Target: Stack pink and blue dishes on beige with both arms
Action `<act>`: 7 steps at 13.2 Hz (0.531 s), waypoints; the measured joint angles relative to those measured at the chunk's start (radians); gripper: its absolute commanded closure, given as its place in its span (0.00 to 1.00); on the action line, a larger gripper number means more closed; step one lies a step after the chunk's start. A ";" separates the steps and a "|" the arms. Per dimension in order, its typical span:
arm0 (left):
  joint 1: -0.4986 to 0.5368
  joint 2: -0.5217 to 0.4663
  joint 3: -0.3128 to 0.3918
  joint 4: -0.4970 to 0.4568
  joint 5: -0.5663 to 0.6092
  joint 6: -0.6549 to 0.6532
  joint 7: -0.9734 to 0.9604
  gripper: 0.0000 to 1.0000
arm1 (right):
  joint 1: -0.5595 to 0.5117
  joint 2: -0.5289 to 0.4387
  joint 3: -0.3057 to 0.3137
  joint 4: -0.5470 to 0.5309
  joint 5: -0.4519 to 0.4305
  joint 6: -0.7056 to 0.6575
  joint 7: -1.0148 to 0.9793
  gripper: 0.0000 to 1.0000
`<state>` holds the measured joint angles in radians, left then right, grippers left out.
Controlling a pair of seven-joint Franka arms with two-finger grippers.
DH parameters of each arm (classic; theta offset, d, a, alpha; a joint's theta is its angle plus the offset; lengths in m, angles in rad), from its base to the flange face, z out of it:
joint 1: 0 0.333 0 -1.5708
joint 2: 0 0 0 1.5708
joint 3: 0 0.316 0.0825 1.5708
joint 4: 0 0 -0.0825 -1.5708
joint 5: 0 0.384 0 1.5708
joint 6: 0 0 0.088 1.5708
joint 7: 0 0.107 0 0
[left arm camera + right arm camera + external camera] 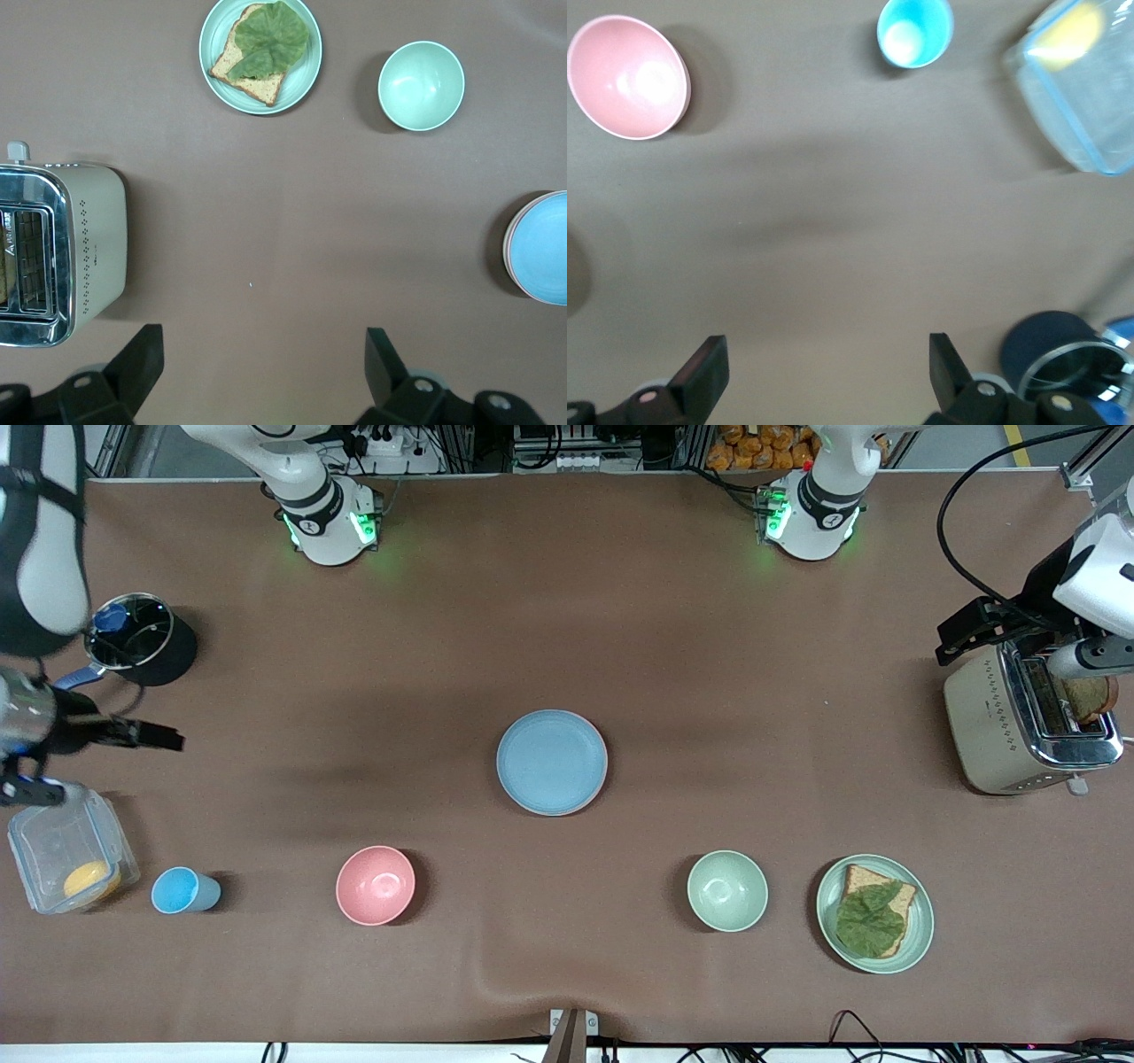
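Note:
The light blue plate [551,762] lies at the middle of the table, on top of a stack. A thin pale pink rim [605,772] shows under its edge. The beige plate is hidden. In the left wrist view the stack [542,248] shows blue on top with a pinkish rim below. My left gripper [264,367] hangs open and empty high over bare table beside the toaster [1028,722]. My right gripper [824,370] hangs open and empty high over bare table, by the pot [140,638] and the clear container [71,855].
Along the front stand a small blue cup [183,890], a deep pink bowl [376,885], a pale green bowl [727,890] and a pale green plate [921,921] with bread and a leaf. The clear container holds something yellow.

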<state>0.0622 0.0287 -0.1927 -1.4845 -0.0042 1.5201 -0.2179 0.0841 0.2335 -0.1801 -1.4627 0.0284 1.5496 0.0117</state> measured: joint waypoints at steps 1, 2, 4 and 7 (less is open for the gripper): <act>0.000 -0.003 0.000 -0.001 0.000 -0.003 0.000 0.00 | 0.000 -0.047 0.001 -0.006 -0.021 -0.023 0.000 0.00; 0.000 -0.008 0.000 -0.005 0.000 -0.006 0.000 0.00 | 0.000 -0.087 0.001 -0.010 -0.032 -0.051 0.000 0.00; 0.000 -0.018 0.001 -0.013 0.000 -0.008 0.000 0.00 | 0.000 -0.142 0.001 -0.019 -0.036 -0.081 0.000 0.00; 0.000 -0.028 0.002 -0.019 0.000 -0.009 0.000 0.00 | 0.000 -0.157 0.006 -0.028 -0.036 -0.083 0.005 0.00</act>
<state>0.0622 0.0002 -0.1910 -1.5038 -0.0042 1.5114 -0.2179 0.0840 0.0769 -0.1745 -1.4912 -0.0079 1.4668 0.0165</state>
